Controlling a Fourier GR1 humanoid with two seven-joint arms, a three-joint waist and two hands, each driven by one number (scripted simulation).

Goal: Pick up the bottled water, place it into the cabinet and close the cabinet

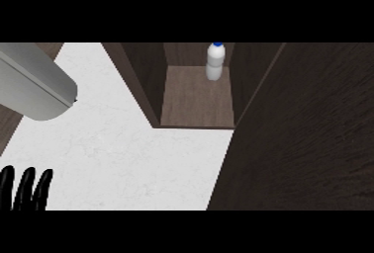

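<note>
Nearby, cabinet door (306, 138) beside bottled water (214, 62)

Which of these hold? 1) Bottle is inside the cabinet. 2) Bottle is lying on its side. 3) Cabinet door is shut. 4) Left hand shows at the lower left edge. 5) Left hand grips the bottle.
1) True: the bottled water stands at the back of the cabinet.
2) False: it is upright, blue cap on top.
3) False: the cabinet door is open, and the inside shows.
4) True: the left hand rests there, fingers up.
5) False: it is far from the bottle, holding nothing.
</note>
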